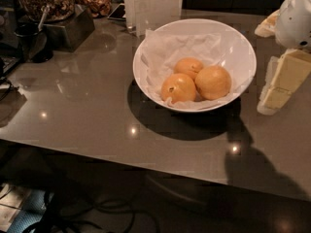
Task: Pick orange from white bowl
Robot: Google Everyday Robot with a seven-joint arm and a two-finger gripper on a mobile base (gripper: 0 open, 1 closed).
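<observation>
The white bowl [240,42], lined with crumpled white paper, stands on the grey table. Three oranges lie in it. The orange [213,82], the largest and smooth-skinned, is at the right. An orange with a dark stem spot [178,88] lies at the front left and touches it. A smaller one [188,66] lies behind them. My gripper [279,81], cream-coloured under a white arm, hangs at the right edge of the view. It is just right of the bowl's rim, apart from it, and holds nothing that I can see.
A clear plastic container [153,6] stands right behind the bowl. A dark metal box [68,28] with bowls of dried snacks and a black cup [31,45] stand at the back left. The table's front edge [146,161] runs below; cables lie on the floor.
</observation>
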